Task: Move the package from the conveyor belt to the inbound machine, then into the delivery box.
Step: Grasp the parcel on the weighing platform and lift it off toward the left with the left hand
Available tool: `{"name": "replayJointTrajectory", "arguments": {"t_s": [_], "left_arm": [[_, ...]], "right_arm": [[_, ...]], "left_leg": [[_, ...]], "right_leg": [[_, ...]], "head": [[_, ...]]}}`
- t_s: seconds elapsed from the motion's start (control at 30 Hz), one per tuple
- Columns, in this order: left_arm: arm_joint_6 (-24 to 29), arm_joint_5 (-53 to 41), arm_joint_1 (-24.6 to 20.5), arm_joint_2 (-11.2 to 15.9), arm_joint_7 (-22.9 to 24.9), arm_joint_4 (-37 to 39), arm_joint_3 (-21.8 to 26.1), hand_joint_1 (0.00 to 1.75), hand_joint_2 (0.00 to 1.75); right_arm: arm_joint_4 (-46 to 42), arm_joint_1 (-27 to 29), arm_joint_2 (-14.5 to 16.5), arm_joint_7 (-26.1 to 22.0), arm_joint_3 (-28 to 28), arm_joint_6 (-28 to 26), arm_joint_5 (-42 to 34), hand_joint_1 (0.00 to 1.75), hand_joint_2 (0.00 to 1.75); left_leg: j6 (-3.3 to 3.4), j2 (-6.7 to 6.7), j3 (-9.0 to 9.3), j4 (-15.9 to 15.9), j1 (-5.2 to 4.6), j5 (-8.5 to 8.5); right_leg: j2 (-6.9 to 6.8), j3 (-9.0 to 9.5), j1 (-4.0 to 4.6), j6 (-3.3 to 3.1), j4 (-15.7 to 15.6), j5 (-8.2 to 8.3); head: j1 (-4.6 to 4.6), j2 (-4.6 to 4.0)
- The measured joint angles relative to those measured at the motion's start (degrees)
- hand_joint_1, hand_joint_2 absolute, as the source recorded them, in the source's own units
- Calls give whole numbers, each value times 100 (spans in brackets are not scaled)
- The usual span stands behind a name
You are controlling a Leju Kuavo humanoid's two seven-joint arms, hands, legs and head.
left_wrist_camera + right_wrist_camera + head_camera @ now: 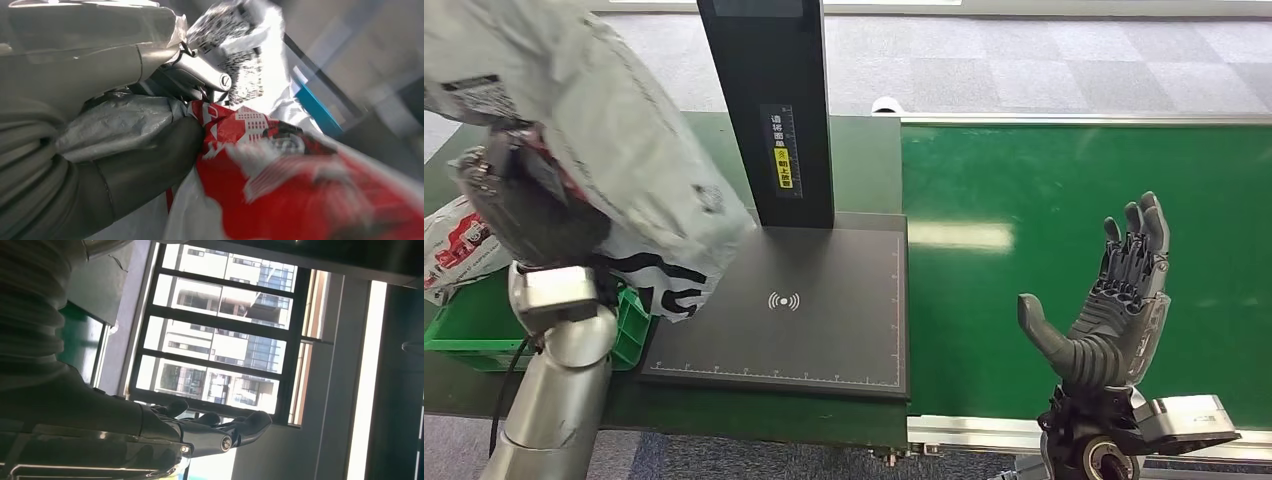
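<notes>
My left hand [519, 205] grips a grey plastic mail package [614, 140] and holds it up at the left, over the edge of the green delivery box [629, 335]. Up close, the left wrist view has my fingers [150, 165] wrapped around the package [250, 75], with its red and white print [300, 190] right beneath. My right hand [1114, 300] stands open, palm up, over the green conveyor belt [1044, 180], holding nothing; its fingers [215, 432] are spread against a window. The dark scanning pad of the inbound machine [814, 310] lies bare between the two hands.
The machine's black post [769, 110] rises from the back of the pad. A red and white parcel [459, 245] lies in the green box at the far left. The belt's metal rim [984, 432] runs along the front.
</notes>
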Motion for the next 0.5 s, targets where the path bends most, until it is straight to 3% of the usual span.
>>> {"name": "replayJointTrajectory", "arguments": {"t_s": [0.17,0.33,0.5], "left_arm": [[36,652,-365,31,-104,62,918,175,175],[56,678,-612,61,-64,260,1389,175,175],[129,26,-955,159,472,886,1661,175,175]], "right_arm": [[-4,-35,61,18,5,-39,13,0,175],[19,-131,101,75,11,-35,-4,0,175],[29,-145,132,109,11,-33,0,0,175]], "left_leg": [[-2,-1,2,-1,3,23],[-3,-2,2,0,-1,26],[-3,-10,-2,1,-1,26]], "right_leg": [[-3,2,4,-8,3,13],[-3,2,0,-3,4,19],[-8,-1,-1,-3,3,19]], "head": [[1,0],[0,0],[0,0]]}}
